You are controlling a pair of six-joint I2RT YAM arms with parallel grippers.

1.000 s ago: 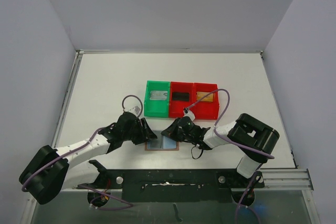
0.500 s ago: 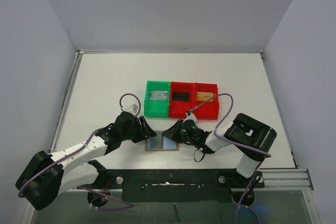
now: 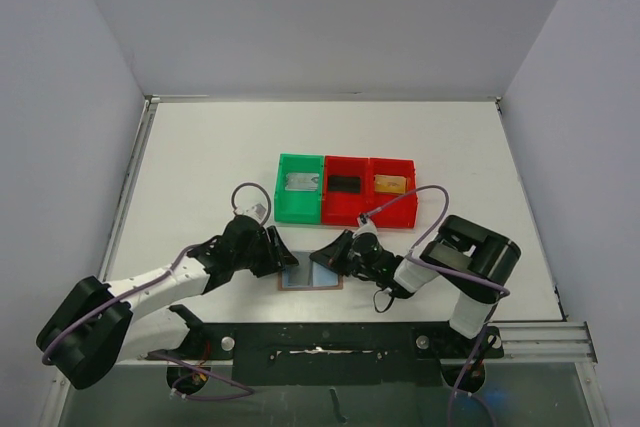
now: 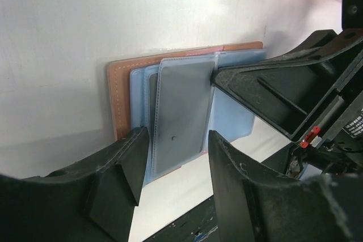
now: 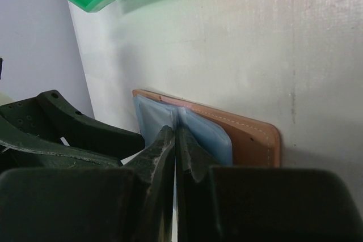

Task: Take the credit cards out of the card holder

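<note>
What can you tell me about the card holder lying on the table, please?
The card holder is a tan, leather-like cover with a stitched edge, lying open and flat on the white table on the near side of the bins. Pale blue clear plastic sleeves fill it; one greyish sleeve is lifted off the rest. The open left pincer straddles its edge, and the shut right pincer seems to pinch that sleeve.

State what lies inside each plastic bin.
Green bin: silver-grey card. Middle red bin: black card. Right red bin: gold-tan card. Anything beneath the cards is hidden.
</note>
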